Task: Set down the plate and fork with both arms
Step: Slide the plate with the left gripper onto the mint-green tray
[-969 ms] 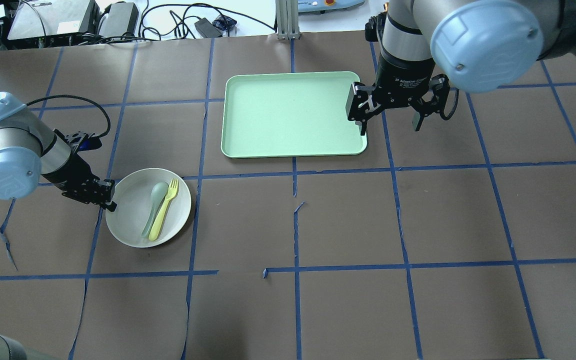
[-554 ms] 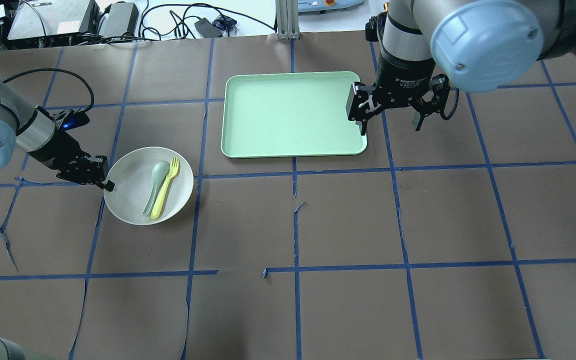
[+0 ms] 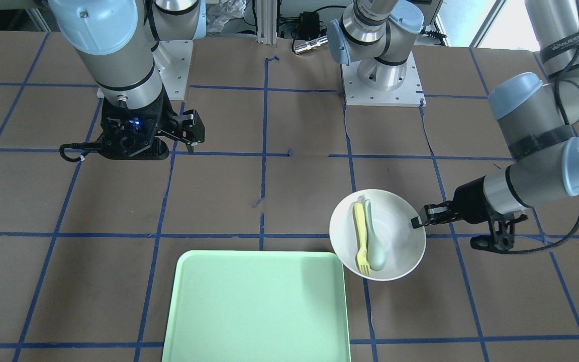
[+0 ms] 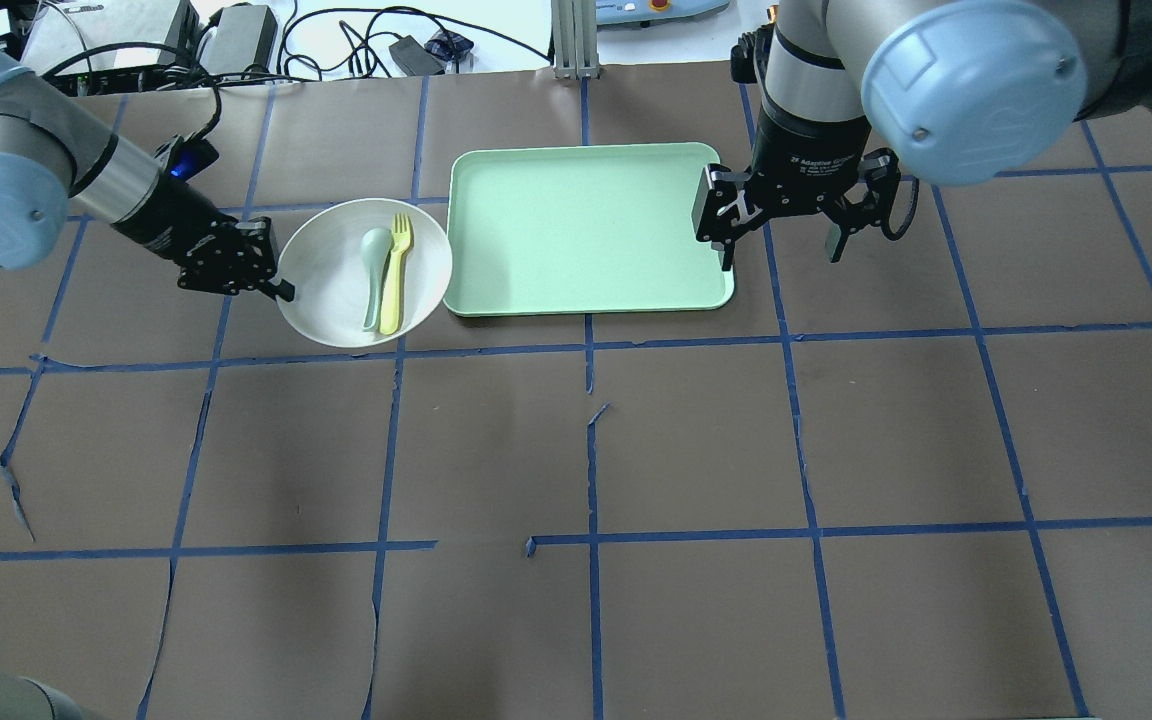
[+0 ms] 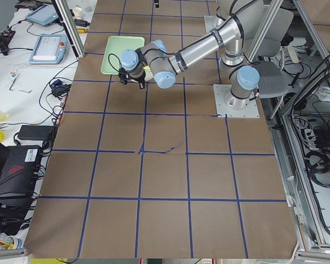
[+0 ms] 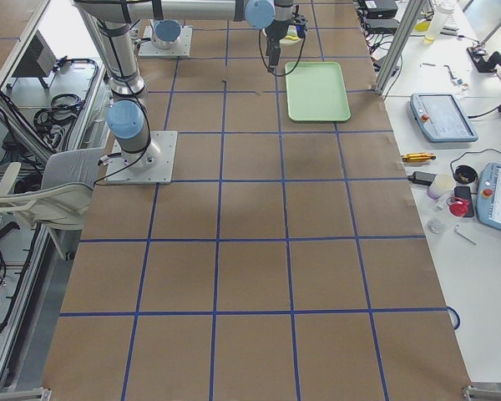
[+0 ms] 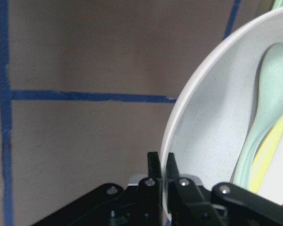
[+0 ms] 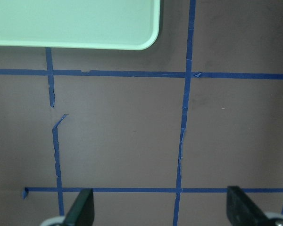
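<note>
Plate (image 4: 324, 272) is just at 9 o'clock of the green tray (image 4: 586, 230) in your overhead view, with your left gripper (image 4: 281, 292) clamped narrow on its rim at 8 o'clock. The fork (image 4: 397, 272) lies inside it beside a spoon (image 4: 373, 262). Your right gripper (image 4: 781, 252) hangs spread wide and empty at the tray's 3 o'clock edge. Brown paper (image 4: 916, 430) with a blue tape grid (image 4: 788, 338), torn in spots, covers the work surface, and cables (image 4: 336, 40) and black boxes (image 4: 236, 35) crowd its 12 o'clock side.
</note>
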`<state>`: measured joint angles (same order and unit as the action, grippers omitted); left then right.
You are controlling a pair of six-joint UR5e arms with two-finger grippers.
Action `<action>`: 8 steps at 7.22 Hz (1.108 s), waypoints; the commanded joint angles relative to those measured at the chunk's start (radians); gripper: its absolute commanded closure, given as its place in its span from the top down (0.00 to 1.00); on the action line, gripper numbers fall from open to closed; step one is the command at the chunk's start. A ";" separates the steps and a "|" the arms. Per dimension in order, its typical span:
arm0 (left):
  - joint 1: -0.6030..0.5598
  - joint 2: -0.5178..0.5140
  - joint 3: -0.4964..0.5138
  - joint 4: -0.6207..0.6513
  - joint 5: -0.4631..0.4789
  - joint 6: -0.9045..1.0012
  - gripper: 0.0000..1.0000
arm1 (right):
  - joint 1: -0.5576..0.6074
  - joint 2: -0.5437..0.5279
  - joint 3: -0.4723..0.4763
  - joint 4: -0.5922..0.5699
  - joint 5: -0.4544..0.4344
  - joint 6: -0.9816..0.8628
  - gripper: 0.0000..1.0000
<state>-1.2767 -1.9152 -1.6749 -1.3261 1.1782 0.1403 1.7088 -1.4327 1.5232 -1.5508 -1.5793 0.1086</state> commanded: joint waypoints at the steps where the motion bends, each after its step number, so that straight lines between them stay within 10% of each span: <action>1: -0.137 -0.107 0.074 0.154 -0.095 -0.152 0.00 | 0.000 0.000 0.000 0.002 0.001 -0.001 1.00; 8: -0.338 -0.378 0.274 0.304 -0.095 -0.281 0.00 | 0.002 0.000 0.000 0.003 0.001 -0.001 1.00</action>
<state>-1.6035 -2.2726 -1.4129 -1.0415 1.0816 -0.1398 1.7101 -1.4328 1.5232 -1.5487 -1.5785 0.1073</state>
